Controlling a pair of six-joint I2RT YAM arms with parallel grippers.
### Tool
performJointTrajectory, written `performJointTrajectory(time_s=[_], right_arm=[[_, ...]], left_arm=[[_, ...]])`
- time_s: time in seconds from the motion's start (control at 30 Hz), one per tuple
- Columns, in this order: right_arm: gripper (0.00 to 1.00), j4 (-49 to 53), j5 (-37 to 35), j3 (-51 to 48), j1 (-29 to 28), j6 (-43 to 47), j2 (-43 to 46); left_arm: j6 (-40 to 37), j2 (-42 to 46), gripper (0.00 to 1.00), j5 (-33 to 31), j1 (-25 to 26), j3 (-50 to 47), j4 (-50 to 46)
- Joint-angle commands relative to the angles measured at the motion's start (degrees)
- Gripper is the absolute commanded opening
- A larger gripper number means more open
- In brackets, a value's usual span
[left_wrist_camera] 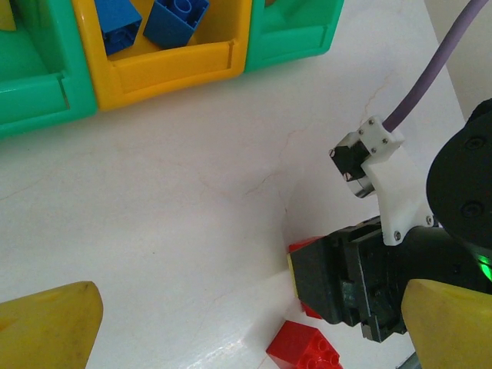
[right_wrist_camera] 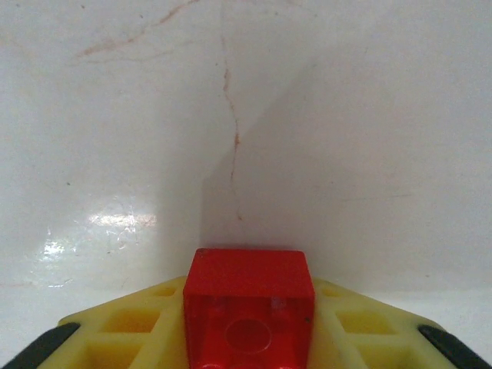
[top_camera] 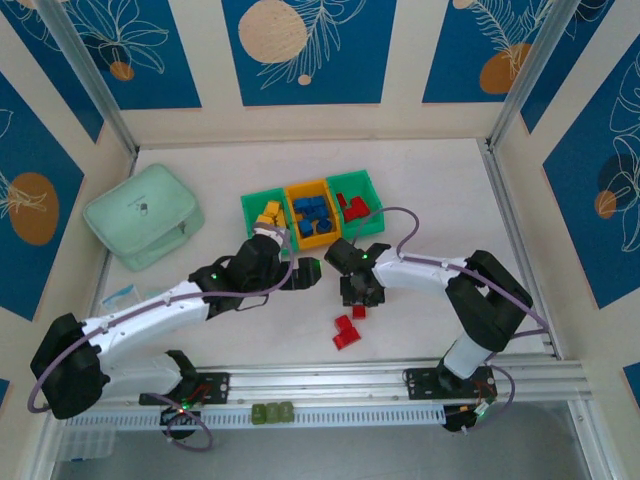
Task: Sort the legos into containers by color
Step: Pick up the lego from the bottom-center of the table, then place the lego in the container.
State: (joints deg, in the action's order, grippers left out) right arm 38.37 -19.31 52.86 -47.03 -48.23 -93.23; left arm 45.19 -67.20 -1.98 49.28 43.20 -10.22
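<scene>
The right gripper (top_camera: 358, 294), at frame centre, is clamped on a red brick (right_wrist_camera: 247, 296). A straight lift before swinging up-frame to the rightmost green bin (top_camera: 374, 200) should spare the loose red bricks (top_camera: 345, 331) below. The left gripper (top_camera: 303, 276) hangs wide open. The held brick's lower half is cut off.

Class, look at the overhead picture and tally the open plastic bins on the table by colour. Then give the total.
Green bins: 2 (the left green bin and the right green bin)
Orange-yellow bin: 1
Total: 3
</scene>
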Motion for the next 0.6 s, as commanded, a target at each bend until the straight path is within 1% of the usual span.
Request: performJointTrajectory(time_s=[0.0,0.17,0.27,0.4,0.57], right_arm=[[0.35,1.0,-0.8,0.0,-0.1,0.4,0.8],[0.33,3.3,-2.4,1.8,1.0,2.3,3.7],[0.33,4.1,-3.3,3.4,2.8,4.9,5.5],[0.33,4.9,-3.9,7.3,7.0,9.5,5.9],[0.33,3.7,-5.0,14.1,12.0,15.1,3.3]], left_arm=[[-0.1,-0.5,0.99,-0.7,0.4,0.8,0.0],[-1.0,-0.7,0.99,-1.0,0.5,1.9,-0.5],[-1.8,0.0,0.99,-2.2,0.2,2.6,-1.3],[-3.3,1.3,0.99,-3.7,-0.6,4.4,-3.8],[-4.8,3.0,0.99,-4.3,-2.6,5.6,-6.1]])
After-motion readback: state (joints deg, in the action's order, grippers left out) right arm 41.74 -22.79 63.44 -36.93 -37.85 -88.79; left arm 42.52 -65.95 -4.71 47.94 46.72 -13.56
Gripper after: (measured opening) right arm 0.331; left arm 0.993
